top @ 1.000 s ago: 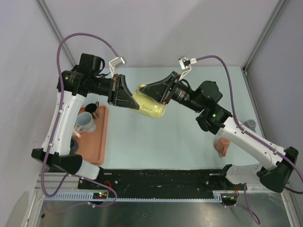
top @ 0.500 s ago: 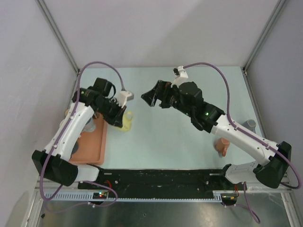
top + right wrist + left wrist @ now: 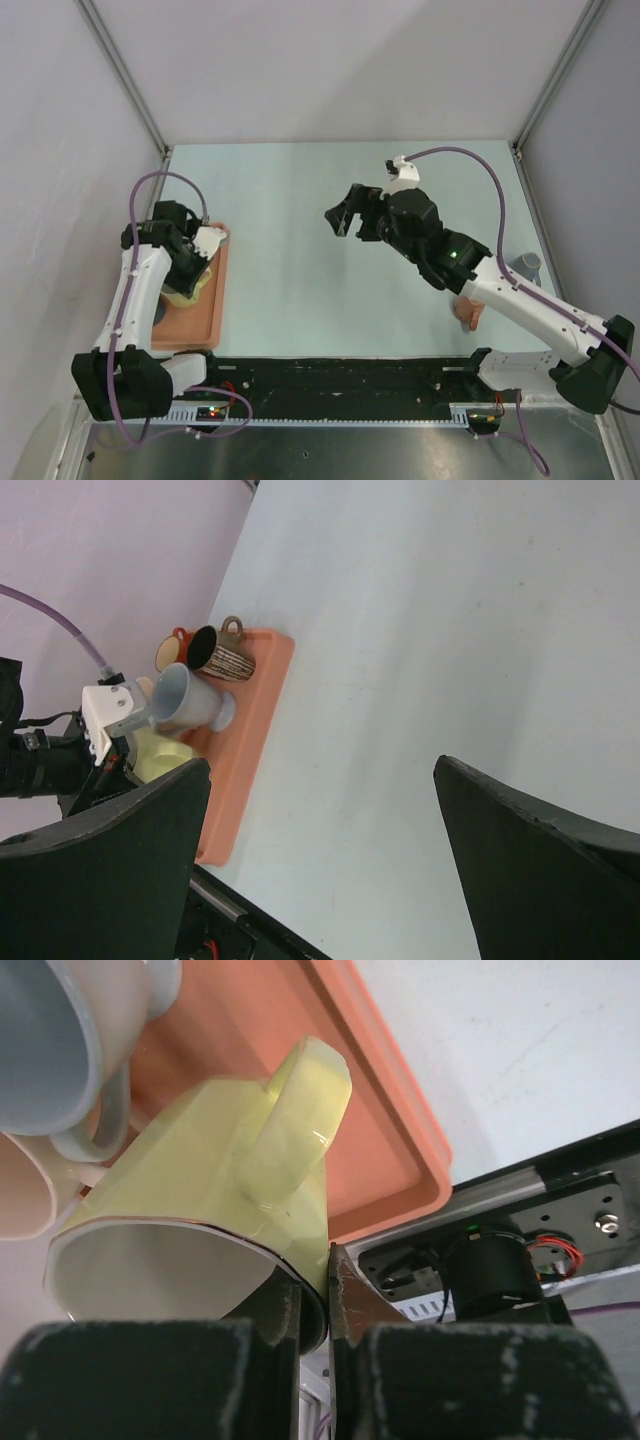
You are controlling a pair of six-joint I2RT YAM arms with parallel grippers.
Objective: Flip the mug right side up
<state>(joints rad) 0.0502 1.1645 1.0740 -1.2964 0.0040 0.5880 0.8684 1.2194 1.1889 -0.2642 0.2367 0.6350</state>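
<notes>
- Overhead, at the left edge of the table (image 3: 300, 200), the left gripper (image 3: 188, 268) is down over the orange tray (image 3: 214, 305), and the yellow mug (image 3: 186, 292) shows just beneath it
- Over mid-table in the same view, the right gripper (image 3: 343, 218) hangs with its fingers spread and nothing between them; a pink mug (image 3: 468, 312) sits near the right arm and a grey mug (image 3: 527, 265) stands by the right edge
- Left wrist view: the two fingers are clenched on the yellow mug's rim, one inside and one outside; the mug is tilted above the tray, mouth toward the camera and handle on its upper side, and I cannot tell whether it touches the tray; a pale mug (image 3: 60, 1030) is just beside it
- Right wrist view: the fingers stand wide apart with bare table between them; far off, the tray carries the pale mug, a striped mug (image 3: 226, 660) and a red mug (image 3: 168, 652), with the yellow mug at the near end by the left gripper
</notes>
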